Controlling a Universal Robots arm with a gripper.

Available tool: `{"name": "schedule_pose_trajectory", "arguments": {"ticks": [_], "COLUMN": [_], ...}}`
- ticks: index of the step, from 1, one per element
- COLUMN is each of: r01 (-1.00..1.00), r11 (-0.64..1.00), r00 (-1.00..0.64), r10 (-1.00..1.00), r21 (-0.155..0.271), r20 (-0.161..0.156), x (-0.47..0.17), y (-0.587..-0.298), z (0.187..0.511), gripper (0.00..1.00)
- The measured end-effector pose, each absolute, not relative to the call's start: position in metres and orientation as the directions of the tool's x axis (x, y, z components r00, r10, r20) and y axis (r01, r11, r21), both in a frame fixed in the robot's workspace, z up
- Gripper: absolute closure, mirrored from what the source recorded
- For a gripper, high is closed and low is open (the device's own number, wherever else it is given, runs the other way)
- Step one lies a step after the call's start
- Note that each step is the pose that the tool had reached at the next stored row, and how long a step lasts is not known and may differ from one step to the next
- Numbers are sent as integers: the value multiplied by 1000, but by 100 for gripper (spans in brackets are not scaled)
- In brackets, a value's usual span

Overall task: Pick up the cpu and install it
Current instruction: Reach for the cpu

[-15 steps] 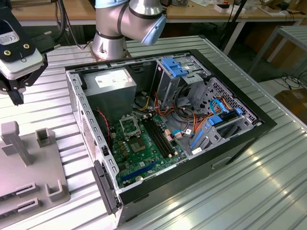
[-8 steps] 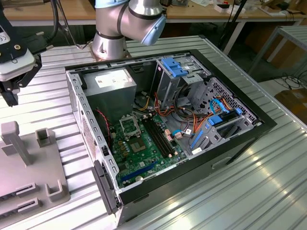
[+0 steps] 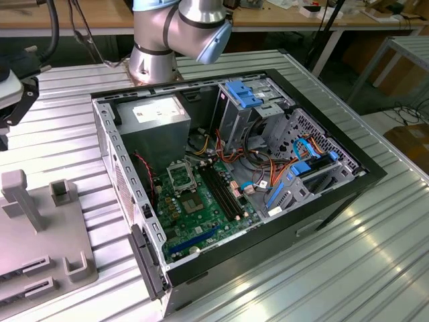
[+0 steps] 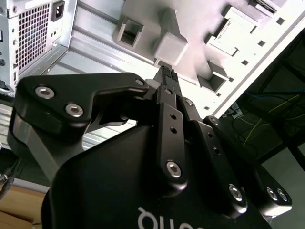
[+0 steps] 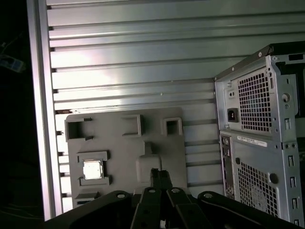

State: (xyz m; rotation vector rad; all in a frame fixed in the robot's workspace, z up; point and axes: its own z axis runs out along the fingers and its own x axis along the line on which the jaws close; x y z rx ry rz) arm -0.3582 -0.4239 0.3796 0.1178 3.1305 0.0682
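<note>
— Cpu (image 5: 93, 169): spotted anywhere?
— Yes, in the first wrist view. Small, flat, square, with a pale silver-grey metal face. Lying in a square pocket of the matte grey holder plate (image 5: 125, 143). Untouched, off to one side of the fingers (image 5: 157, 177).
— And those fingers?
— Black, slim, fastened with round silver screws. Clenched tip to tip in both wrist views, gripping nothing. Poised over a raised block (image 4: 169, 47) of the plate, apart from the cpu.
— Beyond the plate?
— Ribbed aluminium counter (image 5: 133, 62), shiny, with long parallel grooves. Beside the plate, the rear of a computer case (image 5: 257, 143): grey sheet steel with perforated vent grilles.
— In the exterior view?
— Case lying open on the counter, with a black outer rim. Inside, a green motherboard (image 3: 201, 208) carrying a silver-framed square socket (image 3: 181, 176). Next to that, a boxy grey power supply (image 3: 157, 117). Also blue plastic latches and orange and red cables. Holder plate at the exterior view's left, studded with upright grey pegs.
</note>
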Motion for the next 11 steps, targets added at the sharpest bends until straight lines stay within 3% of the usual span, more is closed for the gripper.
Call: {"name": "schedule_pose_trajectory", "arguments": {"ticks": [11], "r01": [75], "r11": [996], "r00": [-997], "r10": [75], "r21": [44], "r20": [-4], "x": [-379], "y": [-424], "z": [379], "gripper": [89]}}
